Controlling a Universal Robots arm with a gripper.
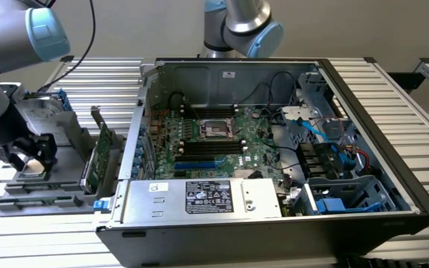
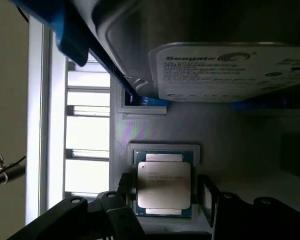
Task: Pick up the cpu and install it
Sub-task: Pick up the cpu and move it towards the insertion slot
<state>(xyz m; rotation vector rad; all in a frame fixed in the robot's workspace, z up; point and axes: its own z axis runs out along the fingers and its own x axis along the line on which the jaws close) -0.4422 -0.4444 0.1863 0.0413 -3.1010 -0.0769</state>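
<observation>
Gripper [image 1: 33,161] is down low over the grey parts tray [image 1: 65,192], which sits on the exterior view's left, just beside the open computer case [image 1: 379,167]. Its fingers [image 2: 127,186] are spread wide, one on each side of the cpu [image 2: 164,184], not clamped on it. One finger looks right next to the chip's edge and the other a bit apart; can't tell if there's contact. The cpu [image 1: 34,166] lies flat in its square pocket in the tray, silver top up, not lifted. In the wrist view the hard drive [image 2: 230,70] with its white label sits in a blue frame [image 2: 72,35] in the tray, near the cpu pocket. A green card [image 1: 101,152] stands on edge in the tray, between the gripper and the case. Inside the case the motherboard [image 1: 199,151] lies flat, with its socket [image 1: 216,129] near the middle, well apart from the gripper. A second arm [image 1: 244,28] stands behind the case. Everything rests on a slatted metal table [image 1: 401,106].
</observation>
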